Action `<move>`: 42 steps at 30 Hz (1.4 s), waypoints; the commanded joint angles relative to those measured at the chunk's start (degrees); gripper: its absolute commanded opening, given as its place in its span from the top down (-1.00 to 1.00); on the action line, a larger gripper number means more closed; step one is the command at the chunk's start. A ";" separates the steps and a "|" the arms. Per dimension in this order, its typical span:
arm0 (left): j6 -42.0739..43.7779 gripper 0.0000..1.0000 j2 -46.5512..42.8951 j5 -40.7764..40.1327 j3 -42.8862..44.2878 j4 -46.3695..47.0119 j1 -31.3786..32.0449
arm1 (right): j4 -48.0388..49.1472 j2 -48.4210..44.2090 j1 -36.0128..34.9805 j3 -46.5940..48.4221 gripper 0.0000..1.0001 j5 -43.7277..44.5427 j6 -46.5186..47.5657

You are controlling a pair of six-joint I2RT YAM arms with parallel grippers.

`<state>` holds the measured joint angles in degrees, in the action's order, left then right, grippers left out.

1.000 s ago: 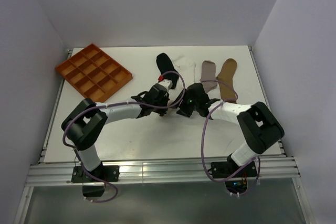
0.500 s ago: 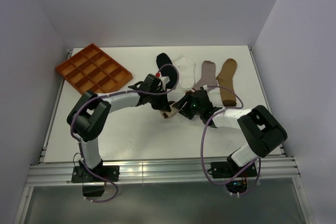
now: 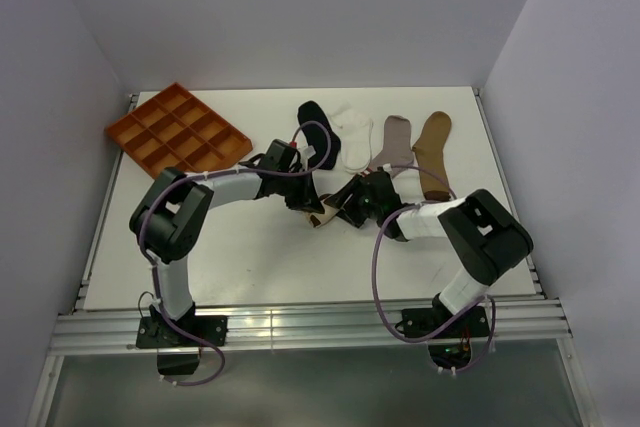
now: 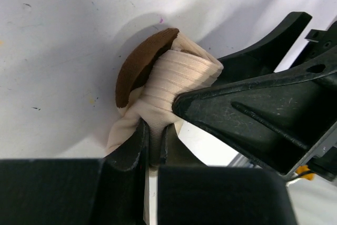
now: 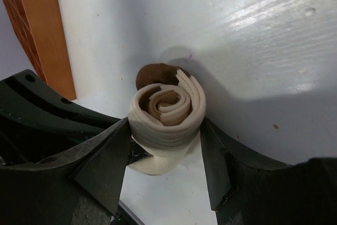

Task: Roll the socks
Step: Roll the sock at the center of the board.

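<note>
With the right hand [image 5: 166, 130] clasped around the rolled cream sock [image 5: 167, 111] at the middle of the counter [image 5: 263, 51] and the left hand [image 4: 152, 130] pinched tight on its loose end, draw that end snugly over the coil, gently, without squashing or unwinding the spiral.

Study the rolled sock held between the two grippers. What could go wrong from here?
1. The left gripper pinches only a thin fold of the rolled sock; pulling away while shut could unwind it.
2. The right gripper hugs the roll's sides; opening before the loose end is tucked may let the coil spring apart.
3. Both grippers crowd the same sock, so they could collide.
</note>
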<state>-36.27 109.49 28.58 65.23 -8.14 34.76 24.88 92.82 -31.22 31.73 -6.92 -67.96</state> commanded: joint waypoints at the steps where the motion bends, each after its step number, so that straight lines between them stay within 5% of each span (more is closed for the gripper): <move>1: -1.52 0.99 3.18 2.62 -2.83 -0.92 -0.13 | -2.03 2.37 0.11 2.37 -0.24 -0.90 1.16; 8: -4.77 0.99 4.41 7.19 -5.99 4.36 -0.31 | -5.01 5.53 -0.33 4.92 -0.05 -1.52 2.22; 15: -6.71 0.99 5.73 10.19 -7.49 7.61 -0.75 | -17.47 6.06 -0.33 9.75 0.85 -1.00 5.82; 18: -6.27 0.99 3.38 7.29 -7.84 6.91 -0.75 | -23.89 5.54 -0.33 12.04 1.00 0.15 7.40; 20: -5.57 0.89 1.17 1.94 -8.63 6.12 -0.75 | -26.71 5.36 -0.33 13.80 1.00 0.94 7.93; 26: -3.02 0.13 -11.30 -17.65 -11.09 2.61 0.74 | -33.05 6.15 -0.33 17.23 1.00 -0.29 8.99; 33: 4.00 -0.07 -22.12 -46.09 -13.37 4.09 13.72 | -37.19 7.38 -0.42 20.21 1.00 -0.99 10.22; 42: 16.66 -0.29 -18.80 -59.50 -15.49 16.48 25.44 | -39.21 8.26 -0.42 21.54 1.00 -2.57 10.40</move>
<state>-25.61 88.53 -22.11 50.41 2.11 58.50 -8.23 98.96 -31.66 52.88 -9.76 -58.96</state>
